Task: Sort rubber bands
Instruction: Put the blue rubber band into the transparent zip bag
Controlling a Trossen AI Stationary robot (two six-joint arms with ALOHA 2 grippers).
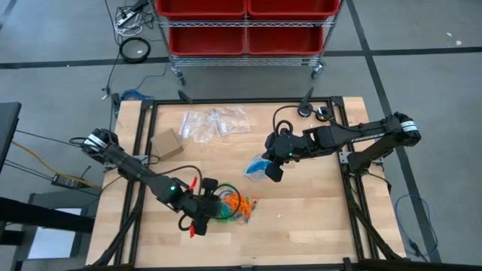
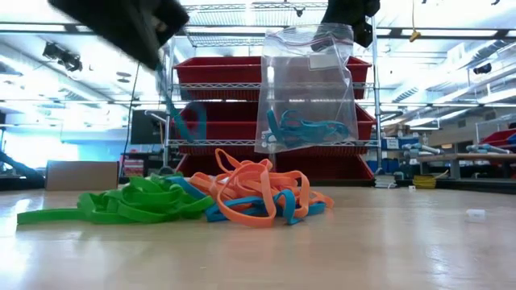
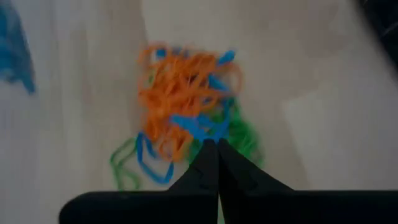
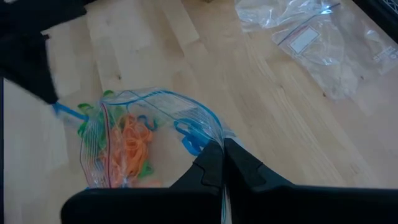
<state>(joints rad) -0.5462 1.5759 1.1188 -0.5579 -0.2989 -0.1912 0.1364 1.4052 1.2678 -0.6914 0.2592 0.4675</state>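
rubber bands (image 1: 235, 205): tangled orange/green/blue heap | left gripper (image 3: 211, 144): pinched on a blue band (image 3: 194, 127) | right gripper (image 4: 222, 148): clamped on bag (image 4: 149, 134)

The wooden table (image 1: 316, 218) carried a tangled pile of rubber bands (image 1: 237, 205) in orange, green and blue near its front edge, left of the middle. Toward the back lay a loose heap of clear plastic bags (image 1: 213, 123), with a small cardboard box (image 1: 166, 144) just beside them on the left. Two small black spools stood on the back right part of the top.
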